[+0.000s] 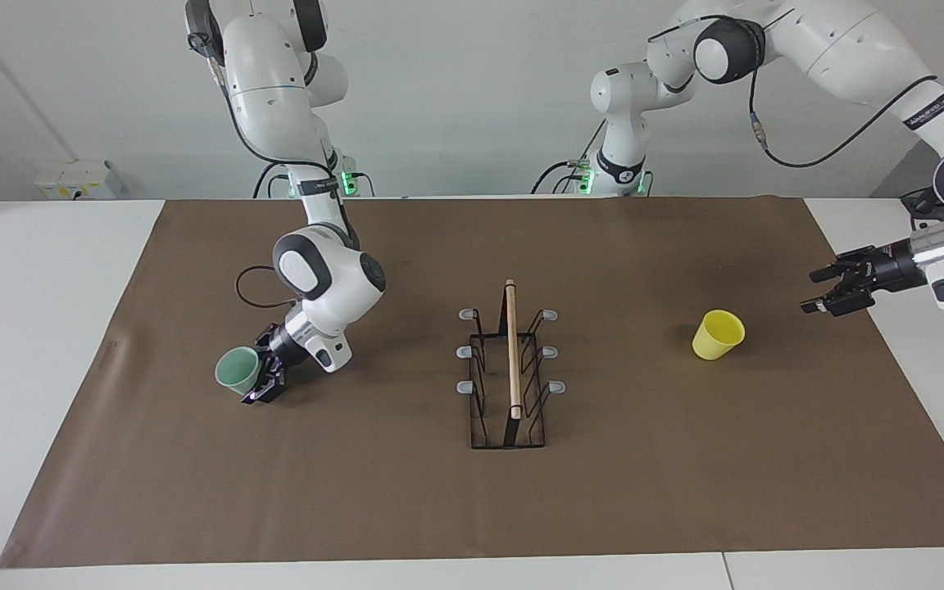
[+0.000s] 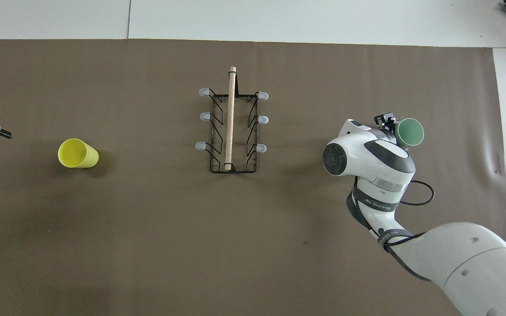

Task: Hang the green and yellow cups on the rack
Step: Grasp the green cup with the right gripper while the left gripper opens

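Two arms at a table covered by a brown mat [image 1: 406,508]. The right gripper [image 1: 263,378] was closing its fingers on the wall of the green cup [image 1: 237,368], which sat low at the mat toward the right arm's end, mouth tipped sideways; whether the cup rested on the mat or was just clear of it could not be settled from either view. The left gripper [image 1: 831,293] hung with fingers spread wide and empty over the mat's edge at the left arm's end — moving. The yellow cup [image 1: 718,334] stood upright on the mat between that gripper and the rack [image 1: 509,410], apart from both. The rack stood mid-table, its wooden rod [image 1: 512,352] running along the top, all prongs bare. Likely hazards: a pinch on a thin tapered wall may let the cup swivel or slip in transit; a cup arriving at the wrong angle could miss its prong or nudge the light wire frame out of place. Count — two cups, one rack, one rod, six grey-tipped prongs, three per side; two grippers.
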### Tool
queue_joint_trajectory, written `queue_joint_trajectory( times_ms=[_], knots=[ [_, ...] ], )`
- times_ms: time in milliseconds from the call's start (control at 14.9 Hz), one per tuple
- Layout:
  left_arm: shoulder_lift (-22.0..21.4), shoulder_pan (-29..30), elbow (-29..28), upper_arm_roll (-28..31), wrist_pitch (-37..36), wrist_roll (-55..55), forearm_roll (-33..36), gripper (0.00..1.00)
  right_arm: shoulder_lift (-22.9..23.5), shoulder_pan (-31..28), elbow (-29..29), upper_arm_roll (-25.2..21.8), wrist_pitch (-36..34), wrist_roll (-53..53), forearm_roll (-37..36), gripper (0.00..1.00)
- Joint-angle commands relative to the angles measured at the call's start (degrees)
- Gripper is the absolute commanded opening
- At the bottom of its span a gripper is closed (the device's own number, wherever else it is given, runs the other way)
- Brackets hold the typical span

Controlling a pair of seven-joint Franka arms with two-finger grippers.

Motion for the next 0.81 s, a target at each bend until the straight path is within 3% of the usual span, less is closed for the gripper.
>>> queue_joint_trajectory(
  times_ms=[0,134,336,739],
  knots=[
    [-8.9,-0.1,-18.2,0.4,9.4,-6.0,-5.2,1.00,-1.4,-0.8,-1.7,0.5,0.7,1.1,-2.2,0.00],
    [-10.5,-0.1,-22.3,0.4,11.0,-6.6,-5.4,1.00,-1.4,-0.8,-1.6,0.5,0.5,0.4,-2.3,0.00],
    [-14.1,4.1,-30.8,1.0,15.7,-6.8,-12.5,1.00,-1.4,-0.6,-0.3,0.6,-0.4,-0.7,-2.2,0.00],
    [-14.8,0.5,-31.8,1.4,16.7,-5.8,-7.7,1.00,-6.2,0.1,1.1,1.4,-1.6,-2.0,10.6,0.00]
  ],
)
